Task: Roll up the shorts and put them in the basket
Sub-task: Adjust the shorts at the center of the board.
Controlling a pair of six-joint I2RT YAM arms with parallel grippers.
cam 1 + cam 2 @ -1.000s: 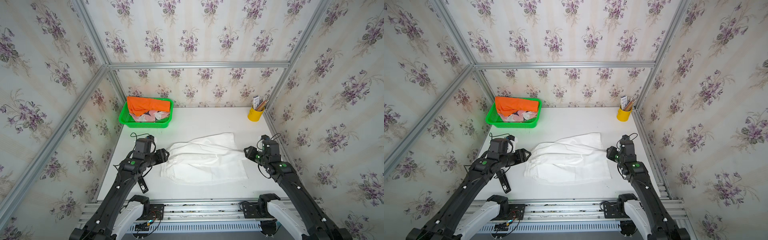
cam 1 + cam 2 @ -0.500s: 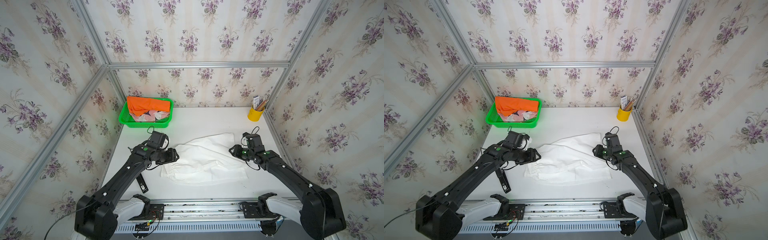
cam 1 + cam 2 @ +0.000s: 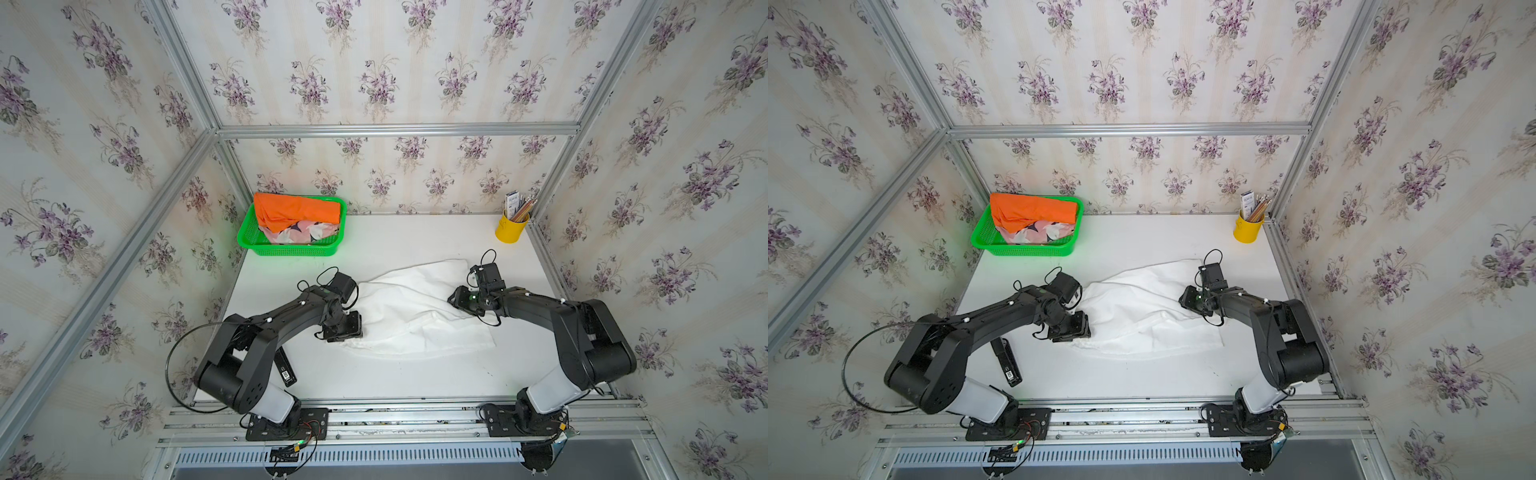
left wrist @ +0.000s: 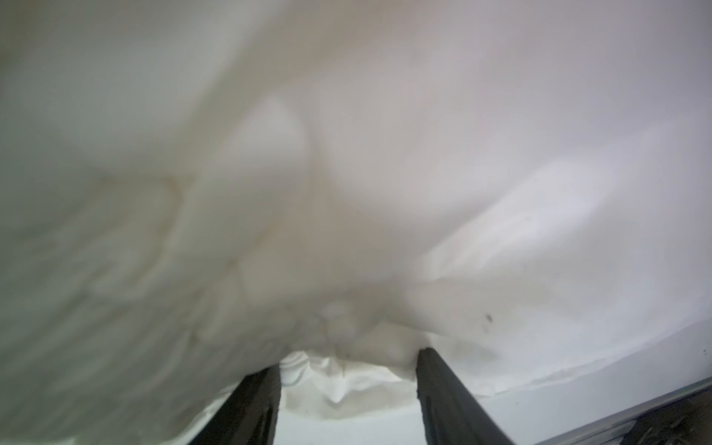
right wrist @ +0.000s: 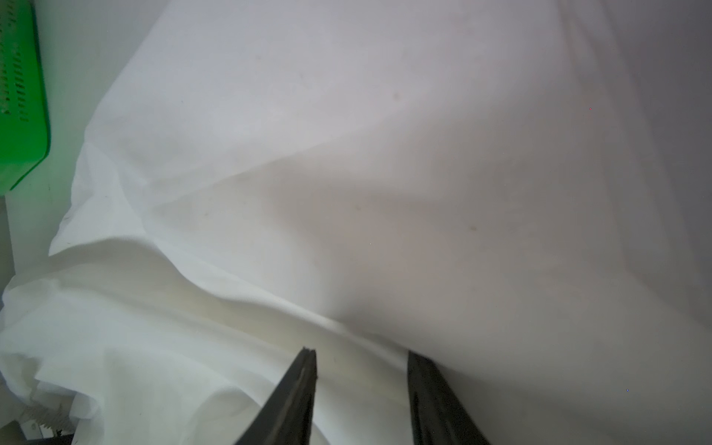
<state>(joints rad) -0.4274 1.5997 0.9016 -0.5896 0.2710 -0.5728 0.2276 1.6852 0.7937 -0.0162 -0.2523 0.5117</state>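
At the lower left of a top view a small black device (image 3: 286,368) lies on the table (image 3: 415,386), where a wide swing could knock it. Further in, the white shorts (image 3: 415,320) lie spread but rumpled at mid-frame, not yet rolled. The left gripper (image 4: 348,366) sits at their left edge, jaws apart with a wad of hem bunched between them; whether it is pinched I cannot tell. If only one layer is caught, the roll would likely start skewed or slip loose. The right gripper (image 5: 360,358), jaws apart astride a raised fold on the right side, may drag that crease into the roll, or uneven pulls may twist the cloth. Farthest, at upper left, the orange shorts (image 3: 295,210) and the pink printed shorts (image 3: 291,235) sit in the green basket (image 3: 291,251), well apart from the work.
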